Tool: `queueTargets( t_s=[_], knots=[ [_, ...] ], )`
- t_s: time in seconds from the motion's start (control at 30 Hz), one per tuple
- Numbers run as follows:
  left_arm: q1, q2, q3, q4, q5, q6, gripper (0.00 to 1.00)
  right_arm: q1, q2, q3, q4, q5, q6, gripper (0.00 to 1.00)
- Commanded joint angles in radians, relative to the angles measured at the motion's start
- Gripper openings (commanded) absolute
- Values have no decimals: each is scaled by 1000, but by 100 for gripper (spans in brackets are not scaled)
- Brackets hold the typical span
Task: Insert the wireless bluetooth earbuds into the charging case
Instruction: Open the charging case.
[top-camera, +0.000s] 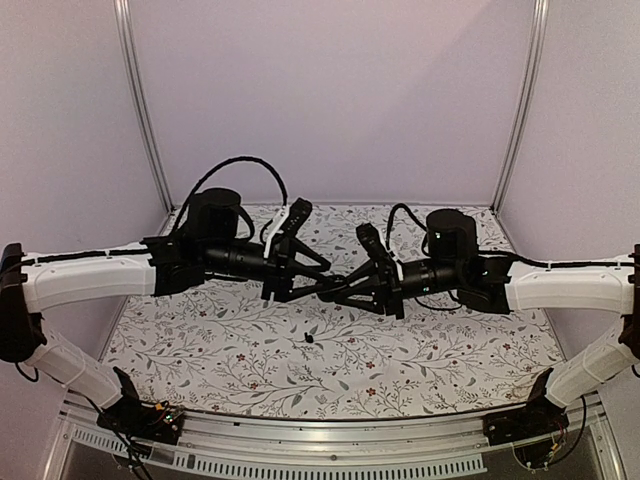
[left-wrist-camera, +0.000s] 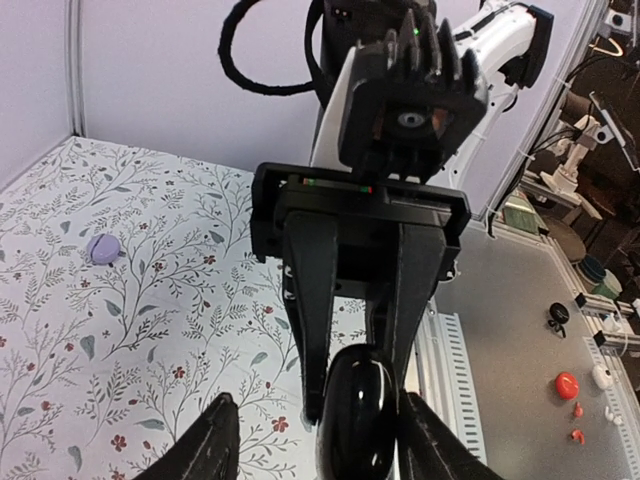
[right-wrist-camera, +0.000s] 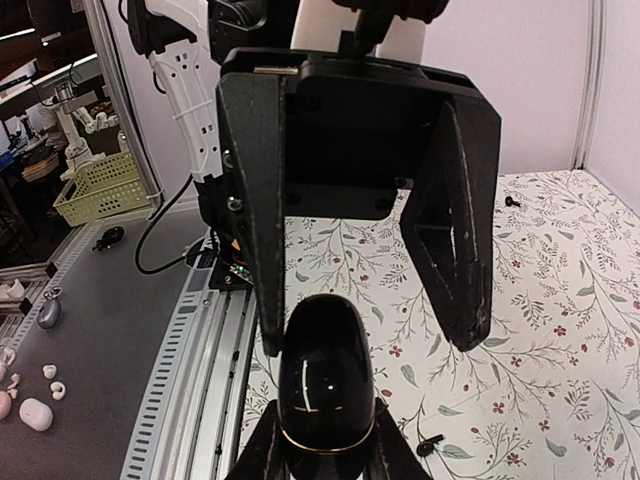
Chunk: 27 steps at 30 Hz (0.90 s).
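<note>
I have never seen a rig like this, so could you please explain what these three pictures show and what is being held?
These are two robot arms mounted side by side, each ending in a two-finger gripper. One picture looks down from above and behind them. The other two come from a camera on each wrist, so each shows its own fingers at the bottom and the other gripper opposite. A floral cloth lies beneath them. The right gripper is shut on a glossy black charging case, held in the air. The left gripper faces it with its jaws open. On the cloth lie two tiny black earbuds and a small lavender piece.
</note>
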Motion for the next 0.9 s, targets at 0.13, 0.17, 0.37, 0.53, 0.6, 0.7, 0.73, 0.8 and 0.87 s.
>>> queueTargets(
  t_s=[0.13,0.17,0.37,0.53,0.6,0.7,0.73,0.8,0.87],
  knots=[
    [-12,18,56,-91,-47,68,51,11,-12,29,9,-35,-12,0],
    [-13,18,57,-97,-40,76,51,11,-13,28,9,-34,-10,0],
    [-14,16,79,-148,-29,112,50,11,-13,30,9,-36,-3,0],
    [-14,25,100,-209,-42,148,51,10,-18,29,8,-35,-4,0],
    [-14,28,105,-218,-44,151,50,11,-17,31,8,-34,-3,0],
    [-14,25,106,-217,-37,155,51,11,-14,34,9,-37,1,0],
    [-14,24,106,-218,-39,156,52,11,-13,35,9,-37,1,0],
    [-14,30,112,-224,-32,159,52,10,-12,36,9,-36,-1,0],
    [-15,37,122,-238,-21,163,53,10,-11,37,7,-35,1,0]
  ],
)
